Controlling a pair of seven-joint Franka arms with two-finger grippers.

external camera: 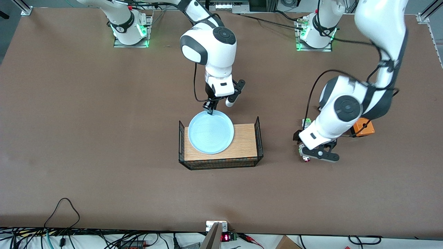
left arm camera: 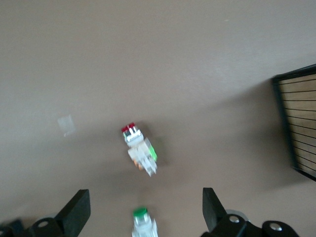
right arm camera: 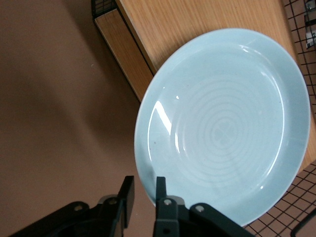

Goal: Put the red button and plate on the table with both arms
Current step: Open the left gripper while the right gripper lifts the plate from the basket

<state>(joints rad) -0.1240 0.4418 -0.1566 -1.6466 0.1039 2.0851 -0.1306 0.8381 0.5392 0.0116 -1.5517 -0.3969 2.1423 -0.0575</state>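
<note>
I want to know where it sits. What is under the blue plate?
The plate rests on the wood-topped platform, overhanging its edge where the right pincer is closing on its rim. The wood directly beneath is covered.

The right gripper (external camera: 210, 110) meets the plate (external camera: 211, 132) rim just past the wood-topped platform (external camera: 244, 141). The left gripper (external camera: 316, 155) hangs well above the table (external camera: 86, 121), the red button (external camera: 306, 158) below its fingers.

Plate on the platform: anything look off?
Yes: the plate overhangs the wood-topped platform on its edge toward the robots, where the right gripper is closing on its rim. No damage shows.
</note>
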